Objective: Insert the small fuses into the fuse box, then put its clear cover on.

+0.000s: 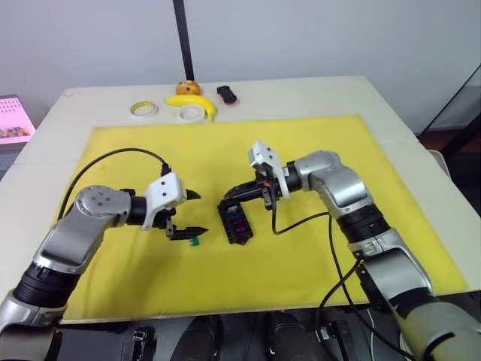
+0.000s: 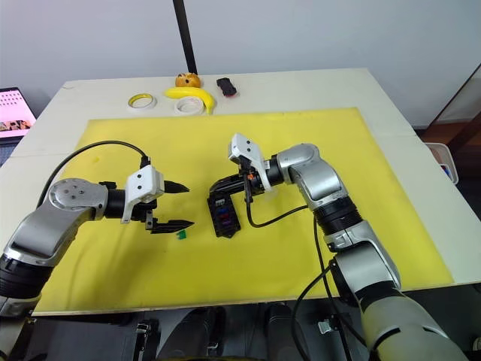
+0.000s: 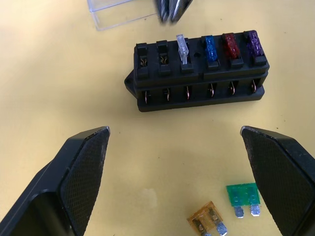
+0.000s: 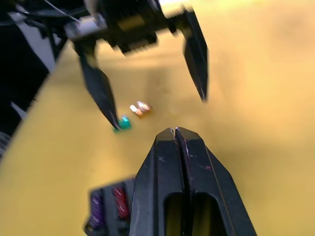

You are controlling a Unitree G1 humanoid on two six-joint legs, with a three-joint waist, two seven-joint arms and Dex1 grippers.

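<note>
Two loose fuses lie closest in the left wrist view: an amber fuse [image 3: 208, 223] and a green fuse [image 3: 244, 196], side by side on the yellow mat [image 1: 316, 256], between the spread black fingers [image 3: 81, 182] of the left tool [image 1: 188, 213]. That tool's fingers stand wide apart and grip nothing; in the left eye view it hovers left of centre, with the green fuse just below its lower fingertip.

Beyond the loose fuses sits the fuse box [image 3: 199, 71], a black block near the middle of the mat. Four slots of its upper row carry fuses: a clear grey fuse [image 3: 182, 49], a blue fuse [image 3: 211, 48], a red fuse [image 3: 230, 45] and a purple fuse [image 3: 253, 43]. The two slots at the other end of that row hold no fuse.

Just behind the box, at the upper left of the left wrist view, lies the clear cover [image 3: 118, 12] flat on the mat. The right tool [image 1: 234, 194] has its fingers pressed together, holding nothing, its tip hanging close above the far end of the box.

At the upper edge of the worktop [image 1: 323, 94] rest two tape rolls [image 1: 143, 110], a banana [image 1: 194, 102], and a small black-and-red object [image 1: 226, 95].
</note>
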